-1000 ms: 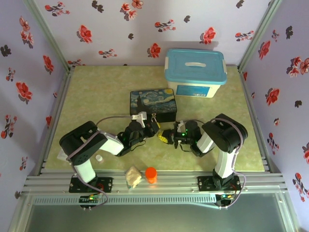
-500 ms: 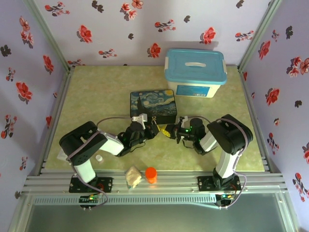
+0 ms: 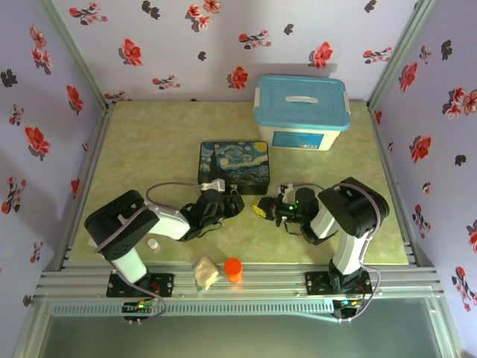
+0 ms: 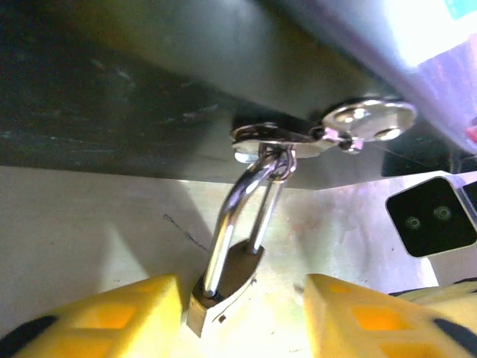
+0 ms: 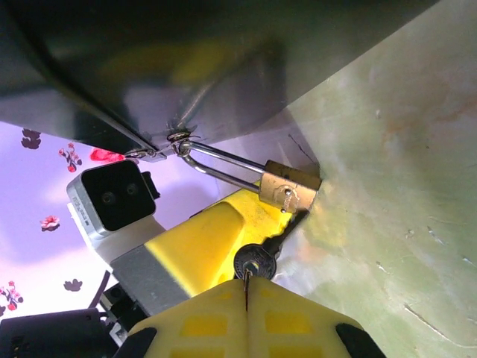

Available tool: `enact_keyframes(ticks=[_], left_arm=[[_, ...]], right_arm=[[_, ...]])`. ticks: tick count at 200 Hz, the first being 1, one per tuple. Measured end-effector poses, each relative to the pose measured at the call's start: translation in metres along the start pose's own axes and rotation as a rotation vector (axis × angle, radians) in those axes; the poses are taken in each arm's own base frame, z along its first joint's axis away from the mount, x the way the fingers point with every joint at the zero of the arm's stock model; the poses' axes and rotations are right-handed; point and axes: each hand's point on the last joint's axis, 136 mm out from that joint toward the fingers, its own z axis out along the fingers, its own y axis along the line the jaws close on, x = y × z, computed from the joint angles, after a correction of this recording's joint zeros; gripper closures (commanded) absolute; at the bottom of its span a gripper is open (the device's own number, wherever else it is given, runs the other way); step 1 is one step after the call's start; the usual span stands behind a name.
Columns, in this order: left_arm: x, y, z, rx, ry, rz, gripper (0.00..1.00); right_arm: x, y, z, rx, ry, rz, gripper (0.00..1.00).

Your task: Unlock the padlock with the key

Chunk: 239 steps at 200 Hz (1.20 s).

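The brass padlock (image 5: 289,186) hangs by its silver shackle (image 4: 240,212) from the clasp (image 4: 298,138) on the front of the painted tin (image 3: 233,165), its body resting on the table. In the left wrist view the padlock (image 4: 227,287) lies between the yellow fingers (image 4: 112,317) of my left gripper (image 4: 242,324), which is open; the body sits against the left finger only. My right gripper (image 5: 246,298) is shut on the round head of the dark key (image 5: 256,261). The key's blade reaches the padlock's lower edge; whether it is in the keyhole is hidden.
A blue-lidded plastic bin (image 3: 302,112) stands behind the tin at the back right. Near the front rail lie an orange cylinder (image 3: 233,268), a beige lump (image 3: 206,273) and a small white cap (image 3: 152,244). Both grippers (image 3: 223,201) (image 3: 264,209) meet at the tin's front.
The right gripper drew back to the right, then shifted slightly toward the front with the key. The tin and the left arm have shifted slightly left.
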Motion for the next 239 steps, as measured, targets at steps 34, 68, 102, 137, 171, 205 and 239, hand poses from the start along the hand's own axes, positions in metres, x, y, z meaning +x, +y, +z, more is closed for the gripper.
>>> enact_keyframes(ticks=[34,68,102,137,171,205,239], left_arm=[[-0.013,-0.010,-0.017,-0.007,-0.037,-0.009,0.32],[-0.042,-0.041,-0.049,0.062,-0.125,-0.044,0.29],[-0.057,-0.063,-0.074,0.142,-0.155,-0.162,0.27],[-0.062,-0.069,-0.098,0.233,-0.169,-0.367,0.25],[-0.056,-0.057,-0.109,0.295,-0.162,-0.546,0.18],[-0.056,-0.057,-0.116,0.369,-0.158,-0.677,0.17],[-0.053,-0.050,-0.119,0.398,-0.151,-0.758,0.15]], right_arm=[[0.005,0.005,0.004,0.009,0.020,-0.051,1.00],[0.014,0.029,0.011,0.024,0.044,-0.168,1.00],[0.026,0.083,0.020,0.082,0.049,-0.401,1.00],[0.034,0.128,0.019,0.095,0.050,-0.576,1.00],[0.045,0.115,0.030,0.187,0.114,-0.622,1.00],[0.066,0.114,0.046,0.213,0.176,-0.671,1.00],[0.086,0.122,0.064,0.195,0.215,-0.709,1.00]])
